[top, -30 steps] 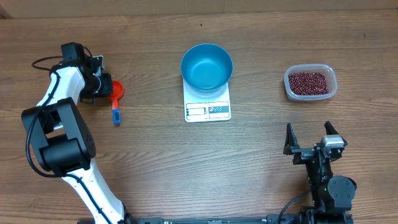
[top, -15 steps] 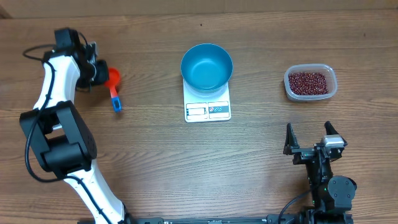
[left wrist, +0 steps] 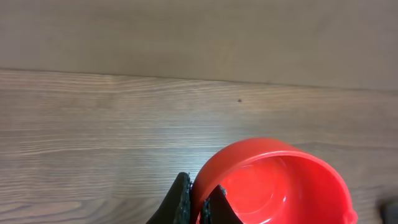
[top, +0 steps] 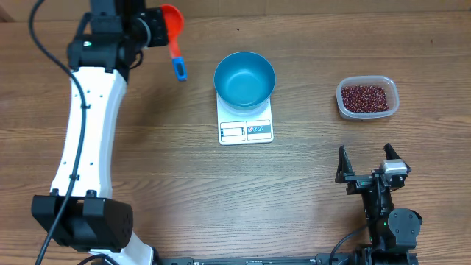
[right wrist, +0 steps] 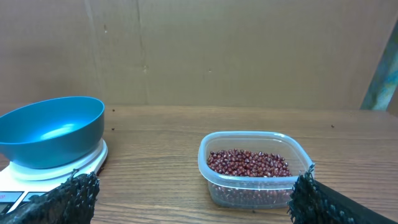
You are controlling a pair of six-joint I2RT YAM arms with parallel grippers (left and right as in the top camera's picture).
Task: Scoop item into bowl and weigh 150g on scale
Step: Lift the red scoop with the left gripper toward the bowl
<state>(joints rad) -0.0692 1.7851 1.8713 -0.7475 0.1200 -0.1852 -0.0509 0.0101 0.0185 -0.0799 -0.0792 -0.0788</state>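
The blue bowl [top: 244,79] stands empty on the white scale [top: 246,130] at mid-table. Red-brown beans [top: 363,96] fill a clear tub [top: 394,99] at the right. My left gripper [top: 160,23] is raised at the far left, shut on the rim of a red scoop [top: 171,16] whose blue handle [top: 179,68] hangs toward the bowl. In the left wrist view the fingers [left wrist: 180,196] pinch the scoop's [left wrist: 280,186] wall; its cup is empty. My right gripper [top: 365,171] rests open near the front edge, facing the beans [right wrist: 249,163] and the bowl [right wrist: 53,127].
Bare wooden table [top: 169,169] lies between the scale and both arms. The left arm's white link [top: 88,110] stretches across the table's left side. A cardboard wall [right wrist: 217,50] backs the table.
My left gripper has lifted the red scoop off the table and carried it up and to the right, toward the bowl's far-left side. The right arm has not moved.
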